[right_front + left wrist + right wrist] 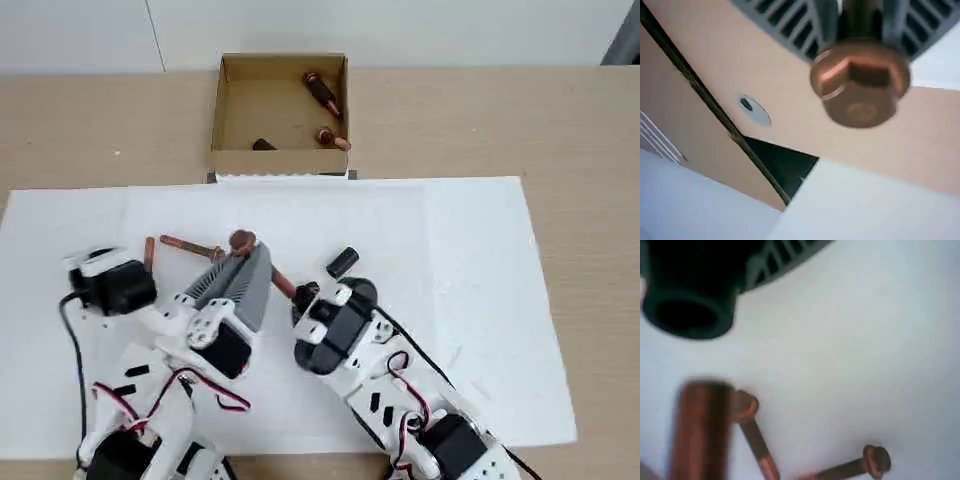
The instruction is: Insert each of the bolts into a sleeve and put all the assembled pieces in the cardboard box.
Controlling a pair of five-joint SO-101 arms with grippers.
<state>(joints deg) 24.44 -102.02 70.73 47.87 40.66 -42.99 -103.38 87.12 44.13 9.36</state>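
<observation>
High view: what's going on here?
The left gripper is shut on a bolt. The right gripper is shut on a black sleeve close beside it. The two are not yet joined. More bolts lie loose on the white sheet. The box already holds two copper pieces.

The left jaws hide only part of the shank of the bolt.
</observation>
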